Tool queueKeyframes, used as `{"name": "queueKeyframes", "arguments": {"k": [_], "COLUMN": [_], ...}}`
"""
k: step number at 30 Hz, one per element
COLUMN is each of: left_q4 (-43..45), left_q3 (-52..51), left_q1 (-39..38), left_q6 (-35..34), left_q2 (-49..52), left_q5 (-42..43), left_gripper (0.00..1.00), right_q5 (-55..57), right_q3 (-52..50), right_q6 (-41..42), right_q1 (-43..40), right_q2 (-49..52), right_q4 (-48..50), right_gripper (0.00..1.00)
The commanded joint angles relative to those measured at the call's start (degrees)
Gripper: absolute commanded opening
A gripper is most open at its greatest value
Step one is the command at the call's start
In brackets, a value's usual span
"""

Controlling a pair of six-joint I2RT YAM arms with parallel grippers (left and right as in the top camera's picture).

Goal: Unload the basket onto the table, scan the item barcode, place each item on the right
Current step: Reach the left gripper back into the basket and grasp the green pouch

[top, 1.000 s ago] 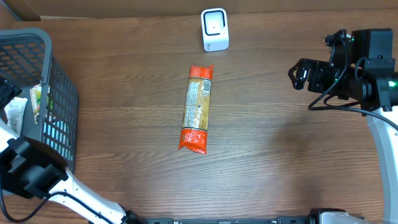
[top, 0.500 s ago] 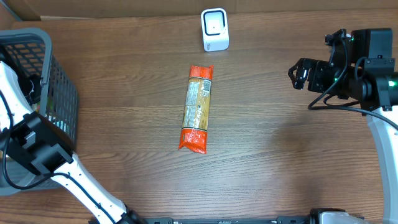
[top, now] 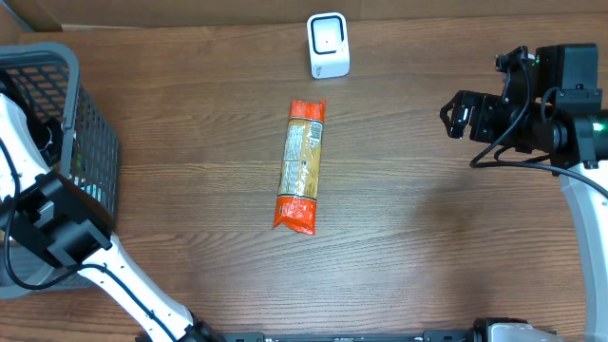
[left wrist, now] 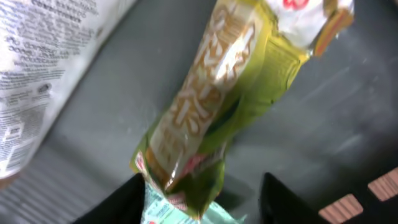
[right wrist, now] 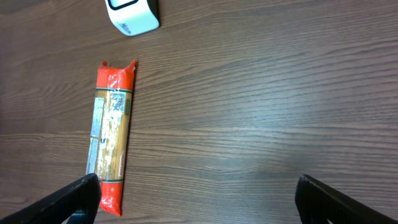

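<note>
Down inside the dark basket [top: 90, 142], my left gripper [left wrist: 200, 186] stands open astride the lower end of a green and yellow snack packet [left wrist: 217, 106]. Its left finger [left wrist: 124, 202] touches the packet and its right finger [left wrist: 280, 199] stands apart. From overhead only the white left arm [top: 28, 180] shows, over the basket. A white barcode scanner [top: 328, 45] stands at the table's far middle. My right gripper [top: 458, 112] hangs wide open and empty above the table at the right, also seen from the right wrist [right wrist: 198, 186].
A long orange-ended pasta packet [top: 301, 163] lies lengthwise in the table's middle, in front of the scanner [right wrist: 132, 14]. A white printed packet [left wrist: 43, 68] lies in the basket to the left of the green one, with a pale mint wrapper [left wrist: 168, 211] underneath.
The left arm came down from over the basket into it and is still moving slowly. The right arm has not moved.
</note>
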Motion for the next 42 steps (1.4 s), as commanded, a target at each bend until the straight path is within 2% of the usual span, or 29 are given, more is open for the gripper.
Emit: {"name": "queueKeyframes", "arguments": {"k": [1,11,14,21,25,29,31,33,34,35,39,42], "left_q4": [-1.4,-2.0,-1.6,6.1,13.9,16.3,16.3,16.1,15.8,15.5,12.6,8.0], "left_q3": [0.9,0.9,-0.1,-9.4,-17.6,-20.5,-20.5,-20.4,-20.4,-20.2,-17.5,-11.8], "left_q1": [1.7,3.6,4.9,5.1,4.4,3.5,3.5,3.5,3.6,3.6,3.7,3.8], "left_q6": [-0.9,-1.3,-1.5,-0.6,4.1,4.6,4.5,4.5,4.5,4.5,4.3,4.3], "left_q2": [4.4,-5.0,-4.6,-4.6,-4.6,-4.6,-4.6,-4.6,-4.6,-4.6,-4.6,-4.7], "left_q5": [2.8,3.1,3.4,6.1,10.0,10.6,10.6,10.6,10.6,10.6,10.6,10.4], "left_gripper": [0.55,0.56,0.56,0.56,0.54,0.5,0.45,0.24,0.09,0.04,0.04,0.04], "right_q5": [-0.5,-0.5,-0.5,-0.5,-0.5,-0.5,-0.5,-0.5,-0.5,-0.5,-0.5,-0.5], "right_q3": [1.5,1.5,1.5,1.5,1.5,1.5,1.5,1.5,1.5,1.5,1.5,1.5], "right_q6": [-0.1,0.0,-0.1,0.0,0.0,0.0,0.0,0.0,0.0,0.0,-0.1,-0.1], "right_q1": [-0.1,-0.1,-0.1,-0.1,-0.1,-0.1,-0.1,-0.1,-0.1,-0.1,-0.1,-0.1], "right_q2": [0.0,0.0,0.0,0.0,0.0,0.0,0.0,0.0,0.0,0.0,0.0,0.0], "right_q4": [0.3,0.3,0.3,0.3,0.3,0.3,0.3,0.3,0.3,0.3,0.7,0.8], "right_gripper": [1.0,1.0,1.0,1.0,1.0,1.0,1.0,1.0,1.0,1.0,1.0,1.0]}}
